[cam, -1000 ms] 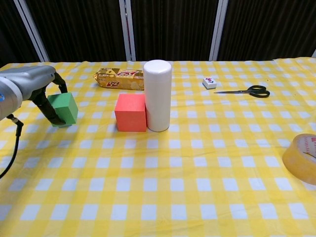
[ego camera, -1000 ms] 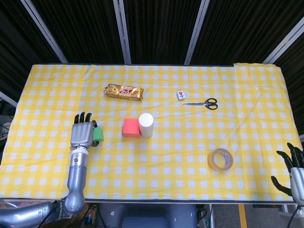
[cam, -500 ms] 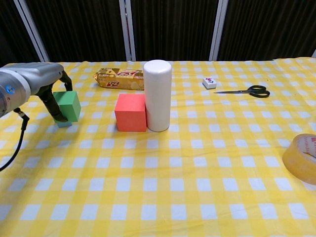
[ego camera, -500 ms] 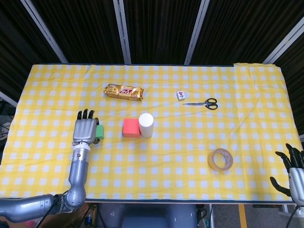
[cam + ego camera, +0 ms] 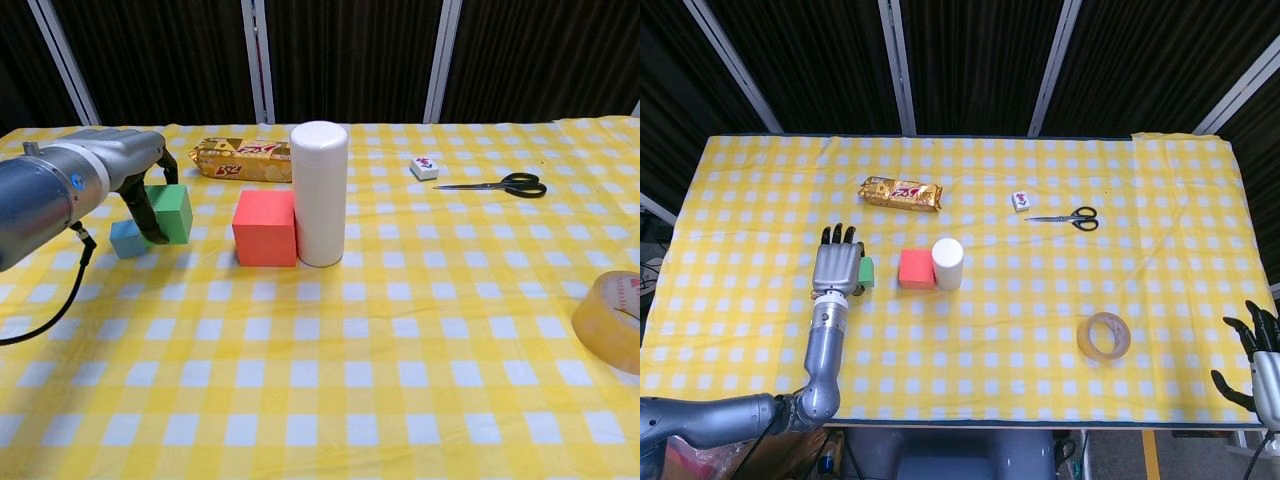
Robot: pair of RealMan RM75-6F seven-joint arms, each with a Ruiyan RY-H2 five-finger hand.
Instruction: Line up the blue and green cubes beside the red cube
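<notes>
The red cube [image 5: 916, 269] [image 5: 264, 227] stands mid-table, touching a white cylinder [image 5: 947, 263] [image 5: 319, 193] on its right. My left hand [image 5: 837, 265] [image 5: 148, 196] grips the green cube [image 5: 867, 272] [image 5: 171, 212] a short gap to the left of the red cube. The small blue cube [image 5: 127, 238] lies on the cloth just left of the green one; in the head view my hand hides it. At the table's front right corner my right hand [image 5: 1265, 368] hangs with its fingers spread, holding nothing.
A gold snack bar [image 5: 900, 193] [image 5: 240, 159] lies behind the cubes. Scissors [image 5: 1068, 217] [image 5: 503, 184] and a small white tile [image 5: 1020, 201] [image 5: 425, 167] sit at the back right. A tape roll [image 5: 1103, 337] [image 5: 612, 320] lies front right.
My left hand has carried the green cube to the right, towards the red cube. The blue cube now shows on the cloth to its left. The right hand has barely moved.
</notes>
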